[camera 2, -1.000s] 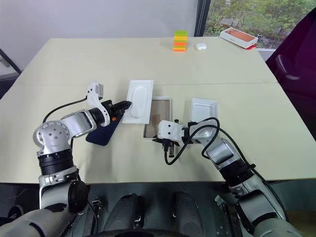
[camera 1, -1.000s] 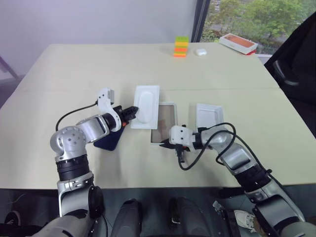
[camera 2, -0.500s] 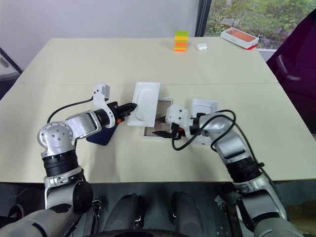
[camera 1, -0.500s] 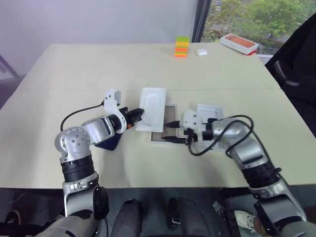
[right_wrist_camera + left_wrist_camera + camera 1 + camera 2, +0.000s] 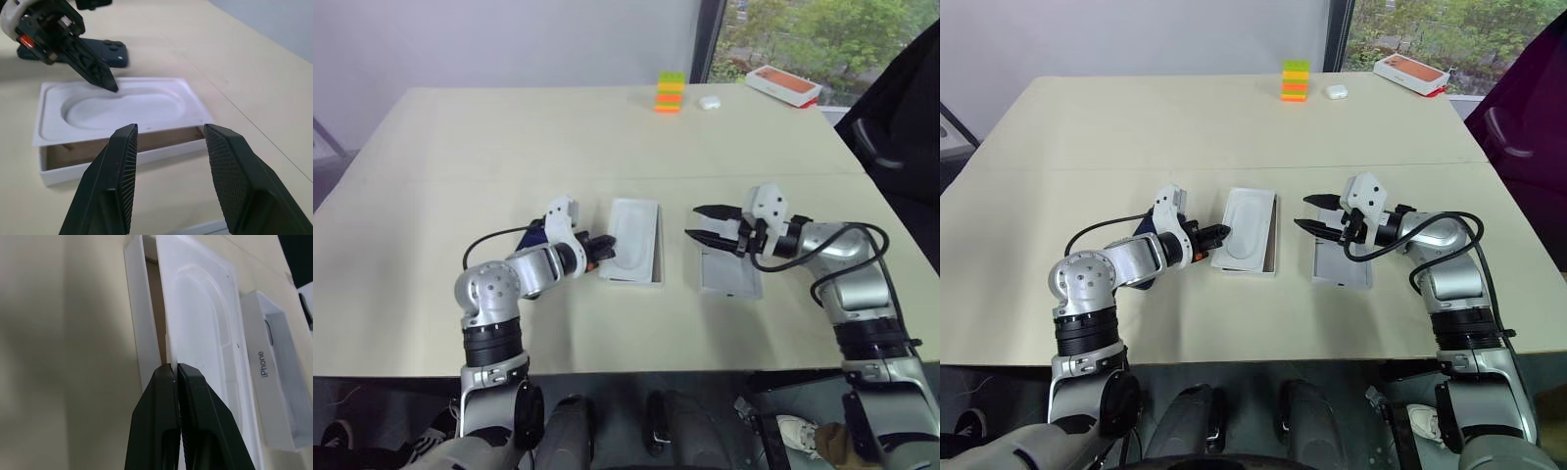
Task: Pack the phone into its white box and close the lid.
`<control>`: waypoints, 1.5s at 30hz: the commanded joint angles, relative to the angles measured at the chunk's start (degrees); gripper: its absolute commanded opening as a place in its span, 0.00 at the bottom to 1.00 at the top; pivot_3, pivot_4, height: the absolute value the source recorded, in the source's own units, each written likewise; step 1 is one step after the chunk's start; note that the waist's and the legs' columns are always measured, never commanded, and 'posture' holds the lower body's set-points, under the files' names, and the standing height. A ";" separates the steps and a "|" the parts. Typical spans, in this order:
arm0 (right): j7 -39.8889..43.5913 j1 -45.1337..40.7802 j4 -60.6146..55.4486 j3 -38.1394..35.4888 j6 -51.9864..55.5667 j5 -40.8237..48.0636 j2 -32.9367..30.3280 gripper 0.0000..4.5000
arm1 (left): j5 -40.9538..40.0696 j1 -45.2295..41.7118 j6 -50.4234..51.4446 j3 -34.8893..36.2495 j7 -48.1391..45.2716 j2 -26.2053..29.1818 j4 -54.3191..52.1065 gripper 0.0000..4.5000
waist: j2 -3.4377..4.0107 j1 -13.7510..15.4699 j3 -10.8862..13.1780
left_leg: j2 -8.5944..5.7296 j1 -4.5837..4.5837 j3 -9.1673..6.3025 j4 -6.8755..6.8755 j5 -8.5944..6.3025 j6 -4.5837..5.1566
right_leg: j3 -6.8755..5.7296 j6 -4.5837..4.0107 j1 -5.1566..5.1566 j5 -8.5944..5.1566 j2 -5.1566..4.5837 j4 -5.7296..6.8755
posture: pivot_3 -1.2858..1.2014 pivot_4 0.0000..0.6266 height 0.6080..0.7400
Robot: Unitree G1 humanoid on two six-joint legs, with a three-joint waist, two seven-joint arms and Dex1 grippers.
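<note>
The white box (image 5: 117, 157) sits at mid-table with a flat white insert (image 5: 633, 235) lying over its opening; a strip of tan inside shows beneath the insert. My left gripper (image 5: 173, 368) is shut on the insert's edge. The dark blue phone (image 5: 103, 52) lies flat on the table beyond my left gripper (image 5: 111, 87), partly hidden behind that arm in the eye views. The lid (image 5: 732, 276) rests on the table to the right of the box. My right gripper (image 5: 701, 222) hovers open above the lid's near-left part, holding nothing, its fingers (image 5: 122, 161) pointing toward the box.
At the table's far edge stand a stack of coloured blocks (image 5: 671, 93), a small white case (image 5: 709, 101) and an orange-topped box (image 5: 783, 85). A dark chair (image 5: 901, 127) is at the right.
My left gripper carried the insert to the right and set it down over the box. My right gripper opened, rose and swung right from the box's front edge to above the lid.
</note>
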 commanded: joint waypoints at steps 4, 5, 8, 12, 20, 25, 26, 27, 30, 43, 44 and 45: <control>-0.63 -1.12 0.13 -0.51 -3.28 -0.48 -0.21 0.50 | 1.35 0.25 -2.08 -1.62 -0.94 -1.00 -1.39 0.00 | 0.00 0.05 0.00 | -0.01 0.00 0.00 0.00 0.00 0.00 | 0.00 0.00 0.00 0.00 0.00 -0.01 | 0.52 0.24 1.00; -0.72 -1.24 0.35 -0.38 -3.50 -0.65 -0.13 0.50 | 1.22 0.14 -1.89 -1.70 -1.07 -1.10 -1.46 0.00 | 0.00 0.03 0.00 | -0.01 0.00 0.00 0.00 0.00 0.00 | 0.00 0.01 0.00 -0.01 0.00 0.00 | 0.52 0.24 1.00; -0.99 -1.65 0.87 -0.14 -3.99 -1.06 0.31 0.51 | 0.83 -0.40 -2.01 -0.38 -0.54 -1.99 -0.90 0.22 | 0.00 0.06 0.00 | -0.01 0.00 -0.01 0.00 0.00 0.00 | 0.00 0.01 0.00 -0.01 0.00 0.00 | 0.52 0.24 1.00; -1.03 -2.02 1.67 0.03 -4.09 -0.96 0.37 0.51 | 0.00 -2.11 0.69 0.51 0.31 -1.69 -2.21 0.65 | 0.00 0.01 0.00 | -0.01 0.01 -0.01 0.02 0.00 0.00 | -0.01 0.02 0.00 -0.01 0.00 0.01 | 0.52 0.24 1.00; -1.15 -2.71 2.93 0.56 -4.59 -1.28 0.80 0.51 | -1.58 -5.53 4.31 2.19 -1.82 3.28 -3.32 0.65 | 0.00 -0.05 0.00 | 0.00 0.01 -0.02 0.00 0.00 0.00 | -0.01 0.02 0.00 -0.01 0.02 0.01 | 0.52 0.24 1.00; -1.73 -3.83 3.08 1.35 -4.15 -1.48 1.98 0.51 | -1.57 -5.33 2.11 -0.31 -7.61 7.80 -5.12 0.65 | 0.00 -0.05 0.00 | 0.00 0.01 -0.01 0.00 0.01 -0.01 | -0.01 0.00 0.00 0.00 0.01 0.01 | 0.52 0.24 1.00; -2.06 -4.03 2.81 1.60 -3.72 -1.58 2.33 0.51 | -1.25 -4.95 0.36 -1.33 -9.83 9.31 -6.13 0.65 | 0.00 -0.04 0.00 | 0.00 0.01 -0.02 0.00 0.01 -0.02 | -0.01 -0.02 0.00 0.01 0.01 0.01 | 0.52 0.24 1.00; -2.36 -4.15 2.45 1.84 -3.11 -1.66 2.64 0.51 | -0.63 -4.47 -1.78 -2.32 -12.06 10.85 -7.23 0.65 | 0.00 -0.04 0.00 | 0.00 0.01 -0.02 0.00 0.01 -0.03 | -0.01 -0.08 0.00 0.05 0.01 0.01 | 0.52 0.24 1.00; -4.09 -4.56 0.87 3.47 -0.74 -3.16 3.51 0.51 | 3.31 -1.72 -11.24 -5.14 -19.72 17.24 -8.90 0.65 | 0.01 -0.25 0.00 | 0.01 0.01 -0.01 -0.01 0.02 -0.05 | 0.00 -0.13 -0.01 0.07 0.00 0.01 | 0.52 0.24 1.00; -11.55 -5.73 -6.83 12.45 11.16 -9.30 8.74 0.01 | 1.89 12.52 -37.17 -0.31 -50.90 31.35 -8.56 0.66 | 0.03 -0.35 0.00 | 0.02 -0.09 0.12 -0.05 0.03 -0.05 | -0.01 -0.14 -0.16 0.06 -0.05 -0.03 | 0.52 0.24 1.00; -13.55 -6.50 -5.45 13.58 10.58 -11.46 9.57 0.01 | 0.58 13.43 -35.94 0.26 -51.81 32.36 -8.74 0.66 | 0.03 -0.35 0.00 | 0.02 -0.09 0.12 -0.06 0.02 -0.05 | 0.00 -0.14 -0.16 0.06 -0.05 -0.02 | 0.52 0.24 1.00; -15.15 -7.03 -4.40 14.36 11.15 -12.51 10.89 0.01 | 0.42 14.57 -36.96 0.72 -52.93 32.77 -9.14 0.66 | 0.03 -0.37 0.00 | 0.03 -0.09 0.12 -0.06 0.02 -0.04 | 0.00 -0.14 -0.17 0.06 -0.04 -0.02 | 0.52 0.24 1.00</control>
